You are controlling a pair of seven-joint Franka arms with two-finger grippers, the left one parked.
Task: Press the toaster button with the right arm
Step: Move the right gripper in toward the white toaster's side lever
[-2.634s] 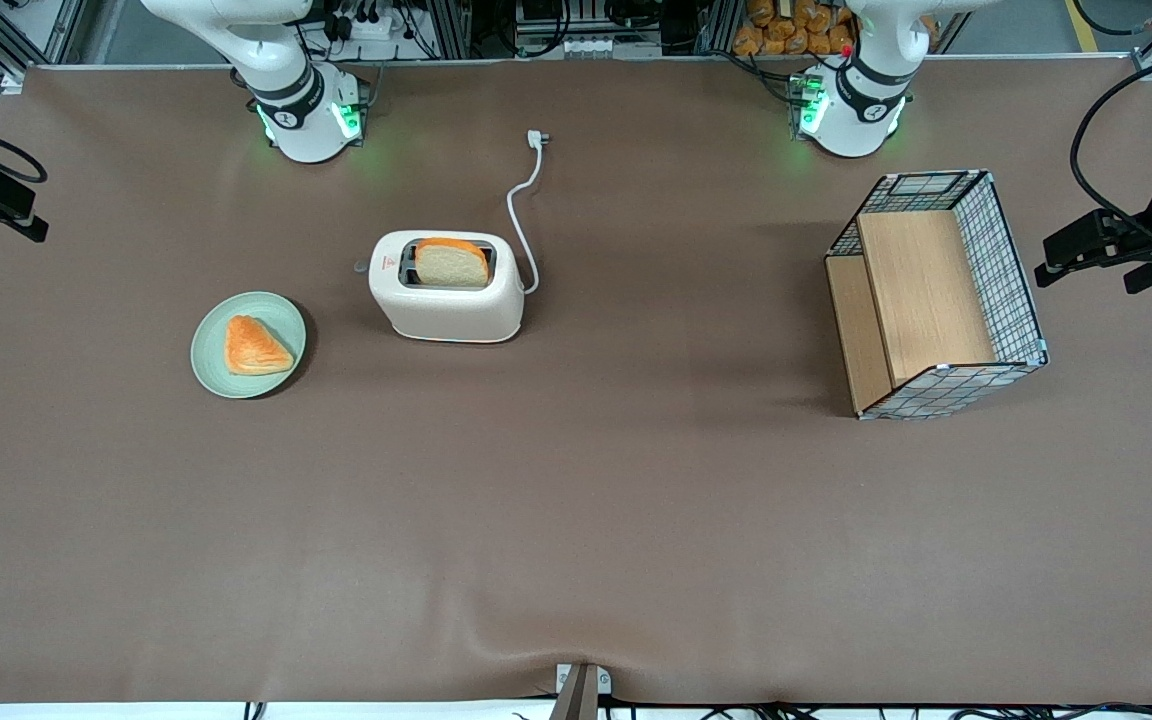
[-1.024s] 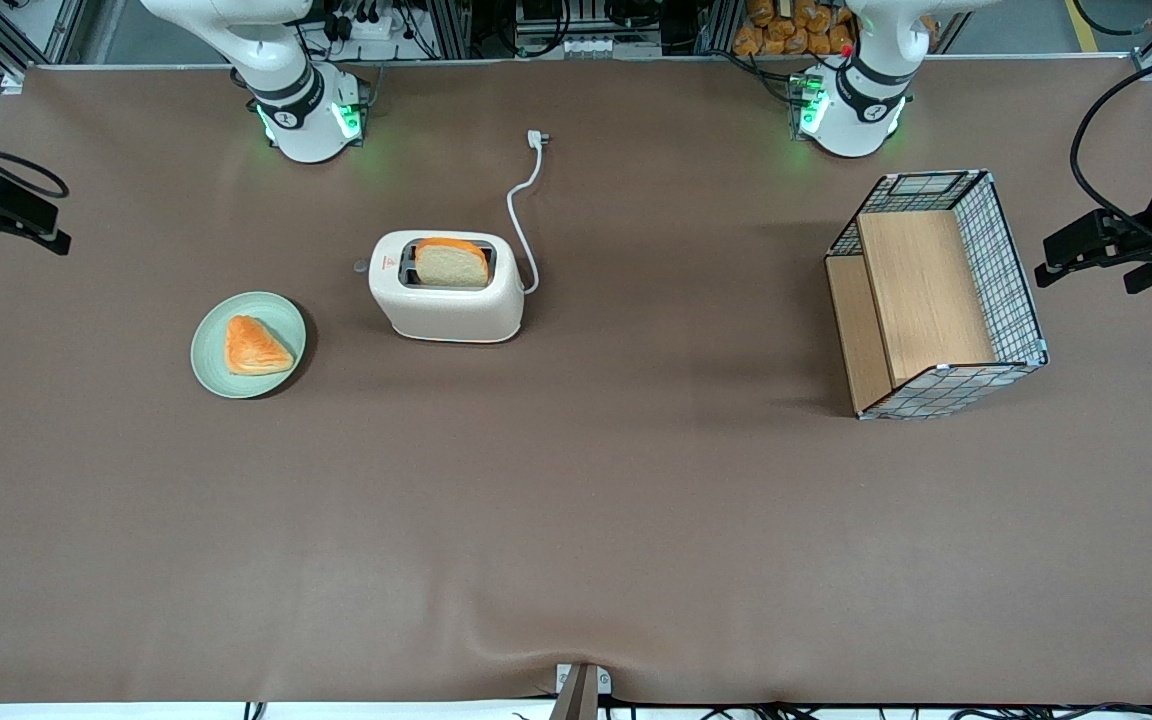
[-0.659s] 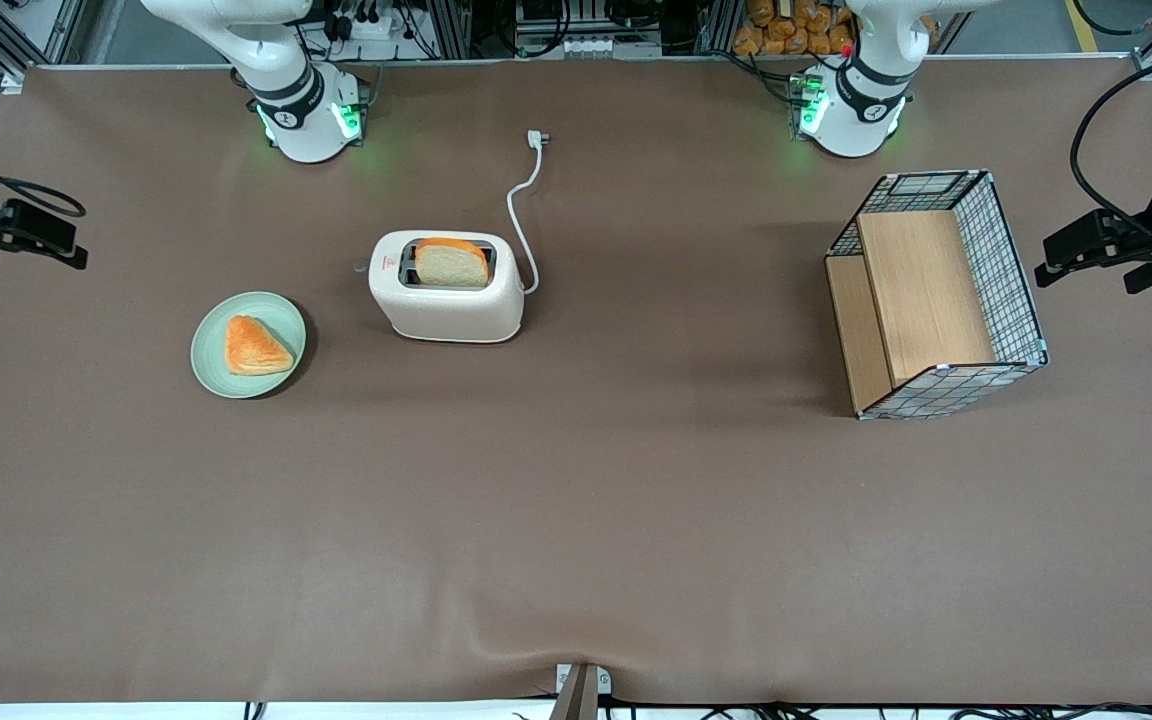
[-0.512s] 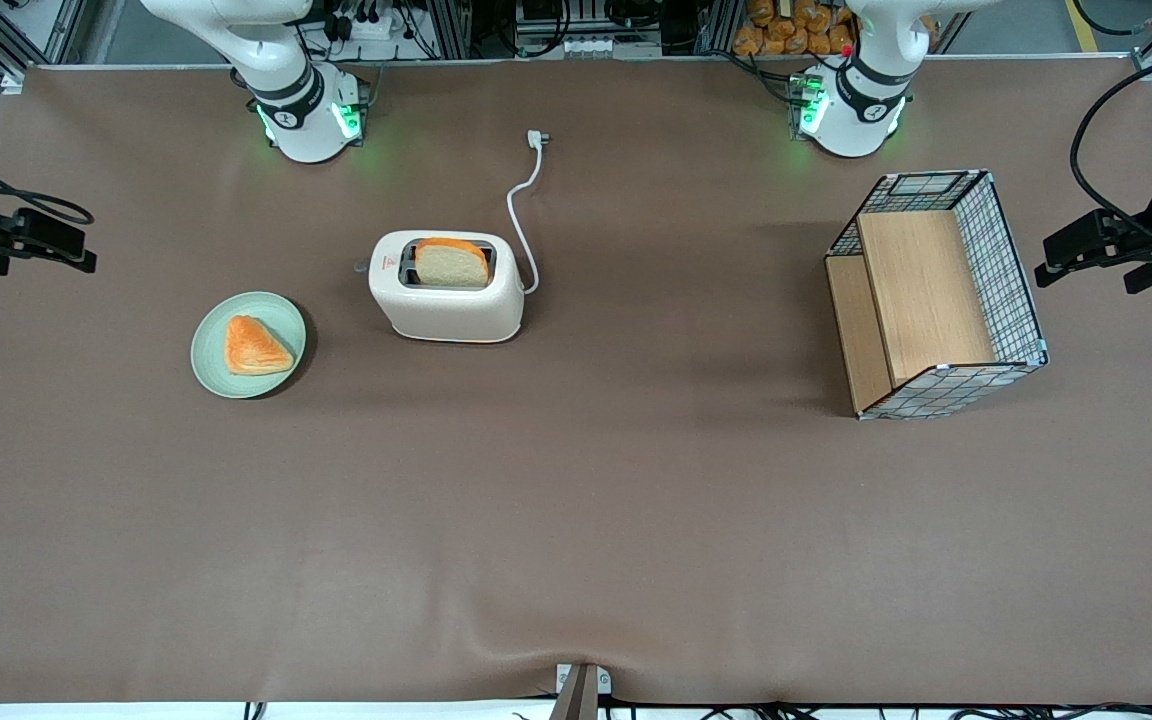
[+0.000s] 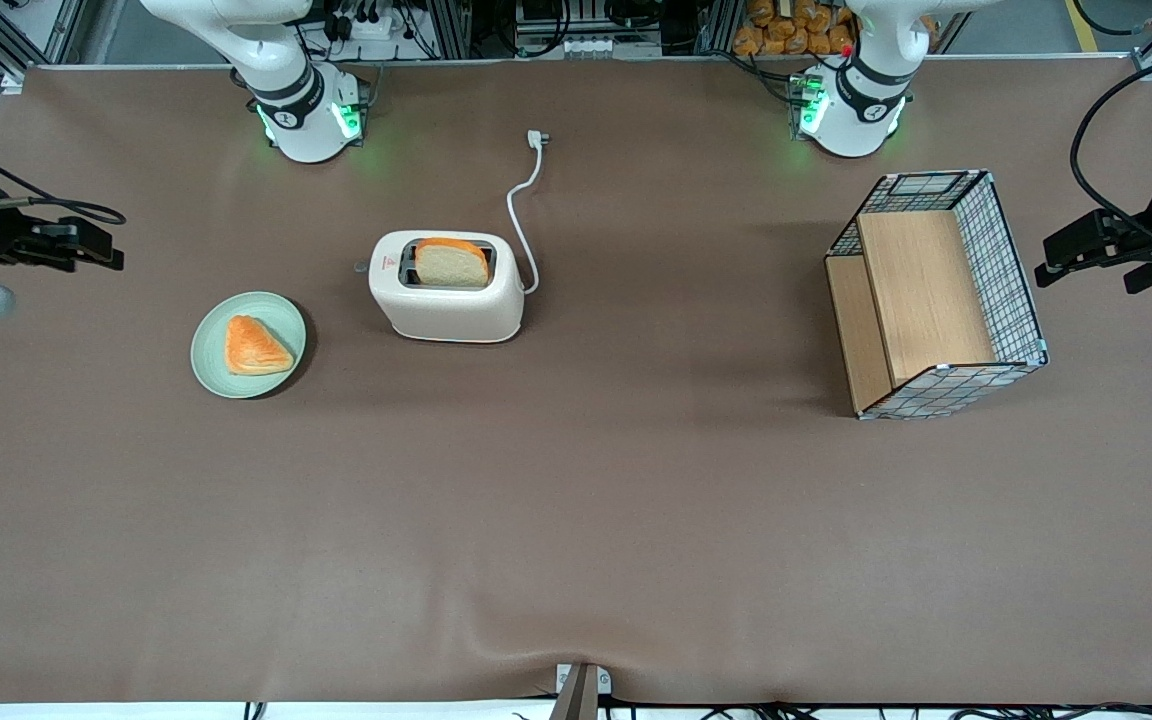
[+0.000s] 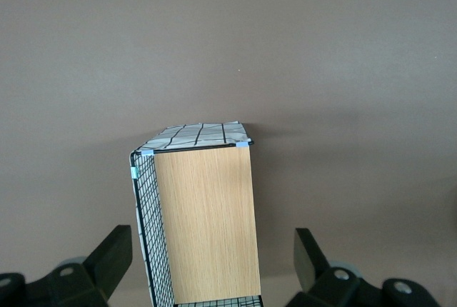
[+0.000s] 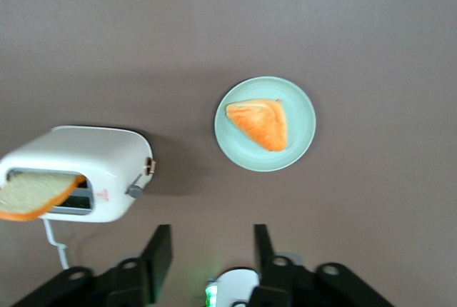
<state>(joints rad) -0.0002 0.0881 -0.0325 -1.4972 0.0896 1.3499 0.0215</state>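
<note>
The cream-white toaster (image 5: 446, 290) stands on the brown table with a slice of bread (image 5: 451, 262) sticking out of its slot. The small grey toaster button (image 5: 361, 266) juts from its narrow end, the end facing the working arm. The right wrist view also shows the toaster (image 7: 78, 164) and its button (image 7: 134, 191). The right arm's gripper (image 5: 106, 250) hovers above the table at the working arm's end, well apart from the toaster. The wrist view shows the gripper (image 7: 212, 246) open and empty.
A pale green plate (image 5: 211, 365) with an orange pastry (image 5: 256, 345) lies beside the toaster's button end, nearer the camera; the wrist view shows the plate too (image 7: 303, 143). The toaster's white cord ends in a plug (image 5: 536, 138). A wire basket (image 5: 936, 295) stands toward the parked arm's end.
The right arm's gripper has moved in from the table's edge toward the toaster, and slightly nearer the camera. The toaster, bread and plate have not moved.
</note>
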